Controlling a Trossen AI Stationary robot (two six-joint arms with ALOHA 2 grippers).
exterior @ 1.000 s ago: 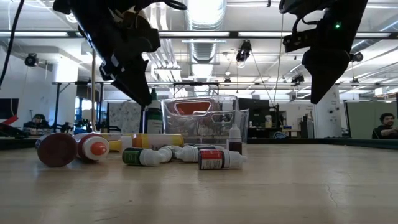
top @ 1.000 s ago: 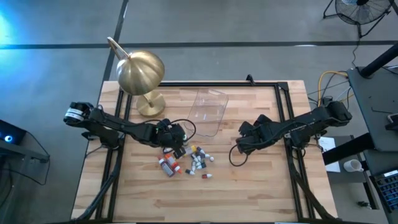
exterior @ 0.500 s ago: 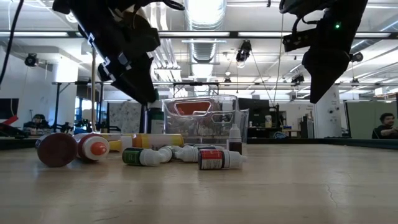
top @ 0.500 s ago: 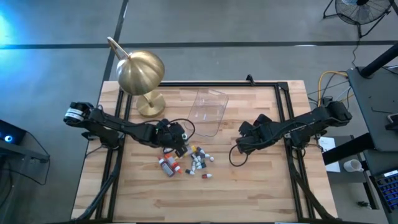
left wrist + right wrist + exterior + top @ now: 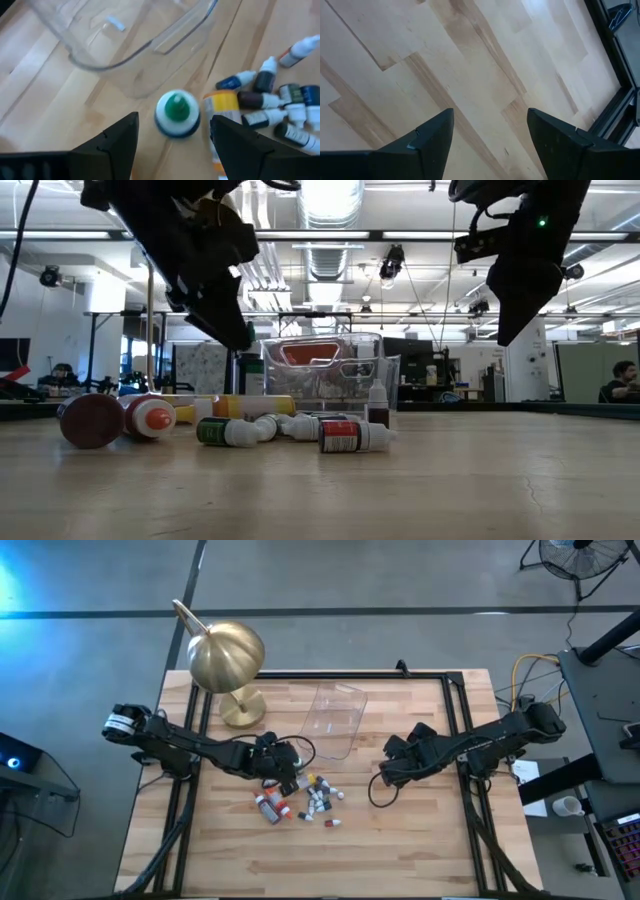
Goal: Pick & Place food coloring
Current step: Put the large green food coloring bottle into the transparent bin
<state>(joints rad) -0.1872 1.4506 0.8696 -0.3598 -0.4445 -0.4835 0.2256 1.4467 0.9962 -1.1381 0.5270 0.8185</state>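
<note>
Bottle labels (image 5: 260, 118) seem printed — nothing on them legible.

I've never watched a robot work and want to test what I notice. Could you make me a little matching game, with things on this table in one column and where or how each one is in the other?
Things:
1. left claw
2. right claw
3. clear plastic tub
4. brass dome lamp

Descriptions:
A. at the table's far left corner
B. open over bare wood, away from the bottles
C. at the middle of the far side, just beyond the bottle pile
D. open above an upright green-capped bottle

Pairs: 1-D, 2-B, 3-C, 4-A
</note>
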